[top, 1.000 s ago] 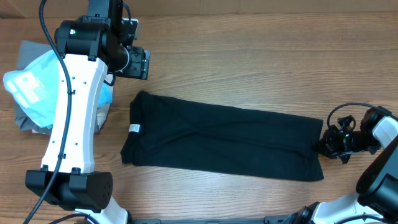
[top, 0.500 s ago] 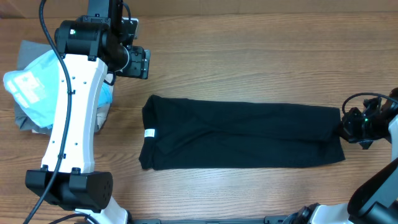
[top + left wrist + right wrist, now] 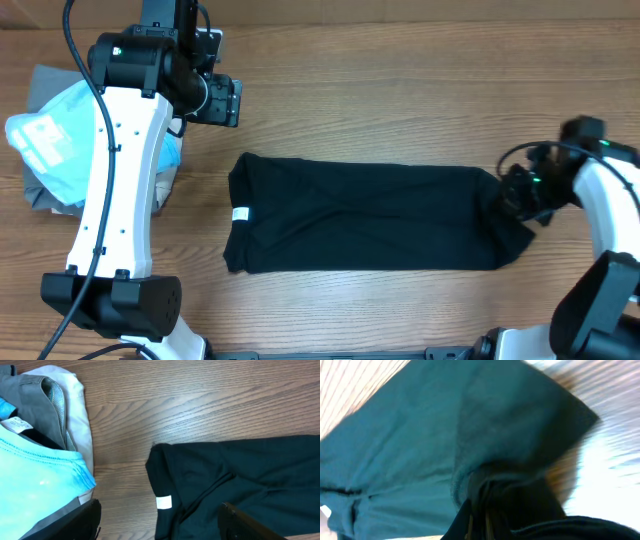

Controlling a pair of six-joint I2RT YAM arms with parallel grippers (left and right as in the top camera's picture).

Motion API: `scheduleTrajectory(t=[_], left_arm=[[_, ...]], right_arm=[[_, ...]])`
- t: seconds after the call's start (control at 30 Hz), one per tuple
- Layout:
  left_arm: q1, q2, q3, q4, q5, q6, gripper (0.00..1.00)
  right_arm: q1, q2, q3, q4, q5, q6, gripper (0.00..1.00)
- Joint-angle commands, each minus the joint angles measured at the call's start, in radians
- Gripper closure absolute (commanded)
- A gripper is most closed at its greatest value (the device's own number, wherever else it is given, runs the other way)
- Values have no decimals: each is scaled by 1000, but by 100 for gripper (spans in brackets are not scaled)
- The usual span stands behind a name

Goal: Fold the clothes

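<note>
Right now the black T-shirt (image 3: 360, 215) lies as a long flat band across the middle of the table (image 3: 400, 90), with its white tag (image 3: 240, 214) at the left end. My right gripper (image 3: 515, 195) is clenched on the shirt's right end. My left gripper (image 3: 222, 100) hangs spread and empty beyond the left end. I judge the shirt light, limp and quick to bunch, so I'd take it by the corners.

Overhead camera looks straight down on the bench (image 3: 400, 90). Left wrist camera hangs high, facing down at the shirt (image 3: 250, 475) where its tag (image 3: 163, 502) lies, an area the overhead view shares. Right wrist camera presses close to the opposite end, blurred.
</note>
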Motion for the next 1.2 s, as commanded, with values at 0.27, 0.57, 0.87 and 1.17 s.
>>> scheduleTrajectory(t=[0.27, 0.57, 0.87, 1.17], left_arm=[[4, 5, 3, 6, 8, 18, 22], [4, 5, 3, 6, 19, 19, 22], [3, 5, 3, 2, 19, 19, 21], [3, 5, 3, 3, 19, 18, 21]], right_arm=[[320, -12, 17, 80, 60, 232, 94], [406, -11, 17, 91, 14, 238, 76], [277, -14, 17, 77, 135, 261, 85], [82, 23, -57, 167, 152, 262, 96]])
